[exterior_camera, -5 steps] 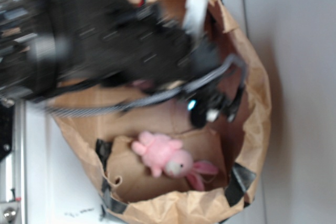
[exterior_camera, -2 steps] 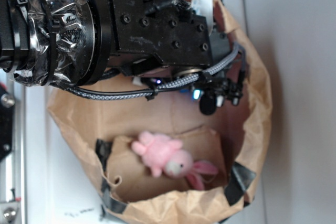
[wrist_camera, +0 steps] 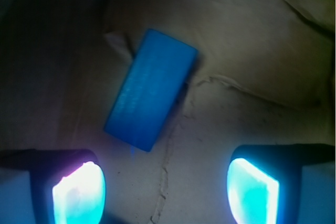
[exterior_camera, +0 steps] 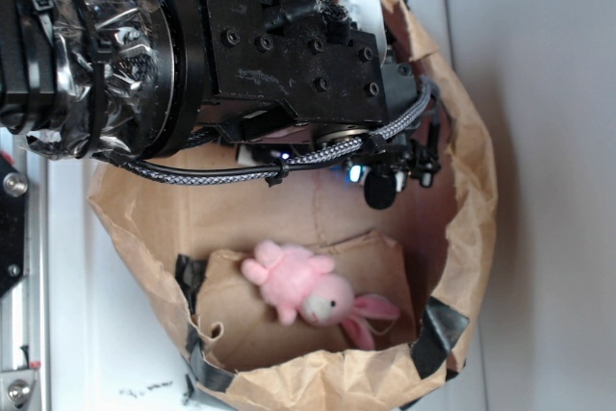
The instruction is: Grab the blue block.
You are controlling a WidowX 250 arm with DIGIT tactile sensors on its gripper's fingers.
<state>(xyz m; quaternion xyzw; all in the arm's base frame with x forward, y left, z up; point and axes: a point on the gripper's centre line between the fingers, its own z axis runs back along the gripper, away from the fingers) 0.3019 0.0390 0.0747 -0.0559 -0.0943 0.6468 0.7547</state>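
Note:
The blue block [wrist_camera: 149, 88] lies flat and slanted on the brown paper floor of the bag, seen in the wrist view. My gripper [wrist_camera: 165, 192] is open above it, its two glowing pads [wrist_camera: 79, 193] wide apart, and nothing sits between them. The block is just beyond the jaw gap, nearer the left pad. In the exterior view the black arm and gripper [exterior_camera: 390, 175] reach down into the paper bag [exterior_camera: 476, 190] and hide the block.
A pink plush bunny [exterior_camera: 313, 293] lies inside the bag near its front wall. The bag's crumpled walls rise around the gripper, with black tape patches [exterior_camera: 438, 334] at the front corners. A creased seam [wrist_camera: 168, 171] runs across the bag floor.
The arm was swinging and blurred a second ago; now it is steady over the bag's upper half, with the gripper shifted slightly. The bunny has not moved.

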